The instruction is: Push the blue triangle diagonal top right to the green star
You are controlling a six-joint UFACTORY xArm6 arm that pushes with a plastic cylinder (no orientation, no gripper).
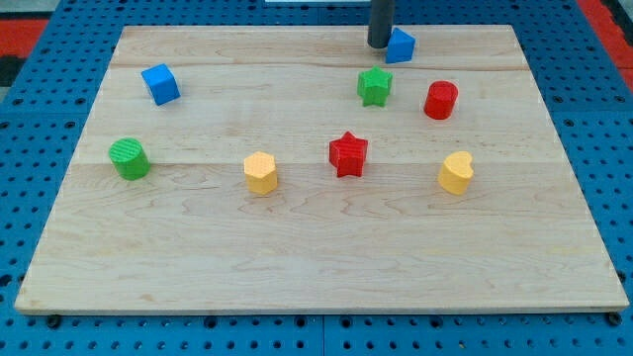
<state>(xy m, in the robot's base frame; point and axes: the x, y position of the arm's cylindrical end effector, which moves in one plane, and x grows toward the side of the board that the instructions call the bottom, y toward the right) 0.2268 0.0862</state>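
Observation:
The blue triangle [401,44] lies near the board's top edge, up and to the right of the green star [374,86]. My tip [380,44] stands at the blue triangle's left side, touching or almost touching it, and above the green star. The rod comes down from the view's top.
A blue cube [159,84] sits at the upper left. A green cylinder [129,158] is at the left. A yellow hexagon [260,172] and a red star [347,153] lie mid-board. A red cylinder [440,100] and a yellow block [456,172] are at the right. The wooden board [297,267] rests on blue pegboard.

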